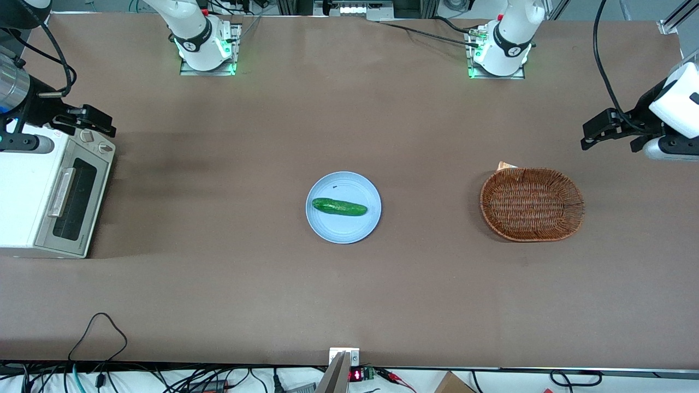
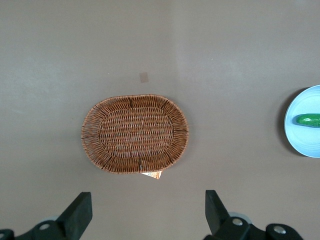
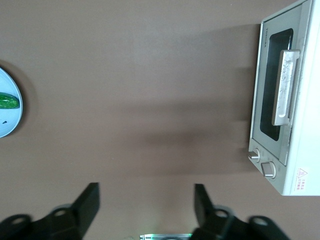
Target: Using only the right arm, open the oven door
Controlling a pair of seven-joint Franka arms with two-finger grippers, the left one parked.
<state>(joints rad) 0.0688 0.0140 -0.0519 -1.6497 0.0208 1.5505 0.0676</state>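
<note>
The white toaster oven (image 1: 27,191) stands at the working arm's end of the table. Its oven door (image 1: 73,199) is closed, with a dark glass window and a silver bar handle (image 1: 61,192); the door also shows in the right wrist view (image 3: 272,95), with its handle (image 3: 285,86). The right arm (image 1: 22,98) reaches in above the oven's knob end. Its gripper (image 1: 98,121) hangs above the two knobs (image 1: 95,141), farther from the front camera than the handle, touching nothing. In the right wrist view the gripper (image 3: 146,202) is open and empty over bare table.
A light blue plate (image 1: 360,226) with a green cucumber (image 1: 338,207) sits mid-table. A wicker basket (image 1: 532,203) lies toward the parked arm's end. Arm bases stand farthest from the front camera. Cables run along the near edge.
</note>
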